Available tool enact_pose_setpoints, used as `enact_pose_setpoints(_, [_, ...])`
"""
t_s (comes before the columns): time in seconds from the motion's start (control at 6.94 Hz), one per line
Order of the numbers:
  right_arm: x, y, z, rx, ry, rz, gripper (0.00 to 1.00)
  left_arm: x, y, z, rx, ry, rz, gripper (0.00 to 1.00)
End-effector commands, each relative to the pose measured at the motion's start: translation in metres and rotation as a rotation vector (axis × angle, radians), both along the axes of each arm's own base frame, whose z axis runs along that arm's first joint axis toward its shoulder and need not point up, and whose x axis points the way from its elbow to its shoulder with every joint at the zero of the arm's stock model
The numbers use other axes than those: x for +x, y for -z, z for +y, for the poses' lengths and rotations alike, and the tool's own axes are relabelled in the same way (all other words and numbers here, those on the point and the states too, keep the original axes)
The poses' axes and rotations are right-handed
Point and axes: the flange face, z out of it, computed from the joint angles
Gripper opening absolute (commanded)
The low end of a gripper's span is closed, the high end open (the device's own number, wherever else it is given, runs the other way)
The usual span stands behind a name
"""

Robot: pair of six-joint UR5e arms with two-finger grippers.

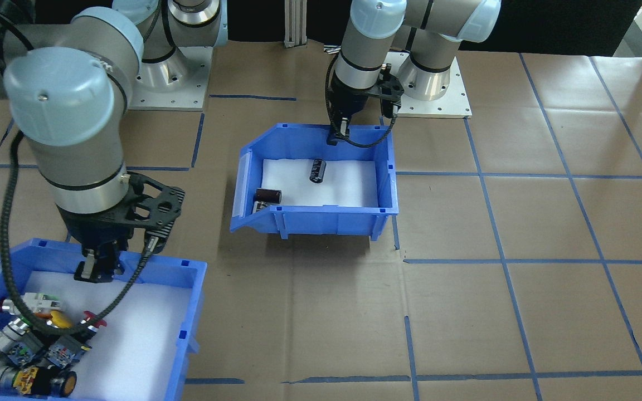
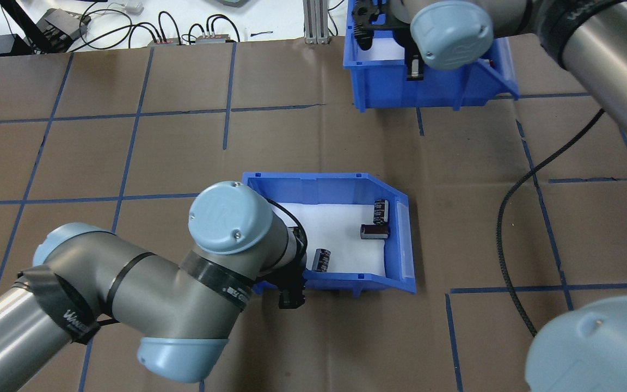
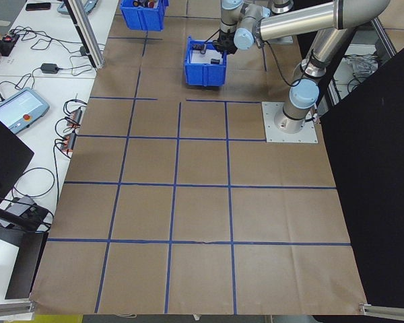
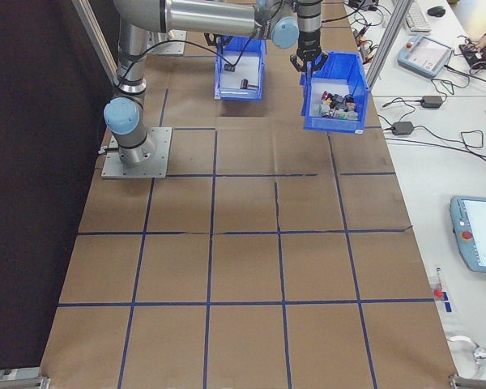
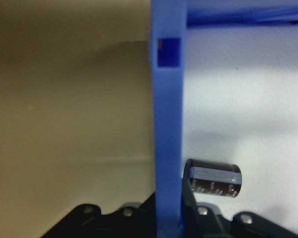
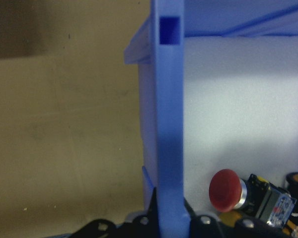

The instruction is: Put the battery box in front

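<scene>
The battery box (image 1: pixel 332 210) (image 2: pixel 319 188) is a blue bin with a white floor and a sloped cut-away side. It holds a black cylinder (image 1: pixel 317 170) and a brown one (image 1: pixel 268 195); the overhead view shows three cylinders (image 2: pixel 374 231). My left gripper (image 1: pixel 336 136) (image 2: pixel 290 294) is shut on the box's wall on the robot's side, and the wall (image 5: pixel 168 124) runs between its fingers. A shadow lies under the box, which seems raised. My right gripper (image 1: pixel 95 273) (image 6: pixel 170 213) is shut on the wall of the other blue bin (image 1: pixel 193 312), which holds push-button switches (image 6: pixel 226 191).
Brown paper with a blue tape grid (image 1: pixel 499 262) covers the table. The arm base plates (image 1: pixel 432 106) sit at the robot's edge. An aluminium post (image 2: pixel 316 22) stands near the switch bin. Cables and pendants (image 4: pixel 479 243) lie on the side benches.
</scene>
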Motion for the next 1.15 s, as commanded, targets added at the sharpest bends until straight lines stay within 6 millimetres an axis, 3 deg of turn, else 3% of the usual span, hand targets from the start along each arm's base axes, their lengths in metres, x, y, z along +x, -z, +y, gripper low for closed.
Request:
enact_pose_setpoints(0.0, [-0.069, -0.003, 0.042, 0.008, -0.057, 0.014, 0.00, 0.069, -0.017, -0.032, -0.024, 0.009, -0.001, 0.00])
enact_pose_setpoints(0.14, [-0.091, 0.000, 0.066, 0.020, -0.096, -0.035, 0.00, 0.073, -0.029, -0.054, -0.048, 0.036, 0.000, 0.00])
enact_pose_setpoints(0.29, [-0.114, 0.009, 0.097, 0.050, -0.132, -0.047, 0.00, 0.072, -0.033, -0.088, -0.050, 0.035, 0.000, 0.00])
enact_pose_setpoints(0.58, [-0.145, 0.025, 0.154, 0.051, -0.216, -0.067, 0.00, 0.058, -0.036, -0.174, -0.059, 0.029, 0.012, 0.00])
enact_pose_setpoints(0.72, [-0.159, 0.035, 0.173, 0.055, -0.214, -0.095, 0.00, 0.048, -0.027, -0.203, -0.051, 0.000, 0.025, 0.00])
enact_pose_setpoints(1.01, [-0.158, 0.033, 0.186, 0.048, -0.200, -0.092, 0.00, 0.000, -0.007, -0.249, -0.059, -0.035, 0.076, 0.00])
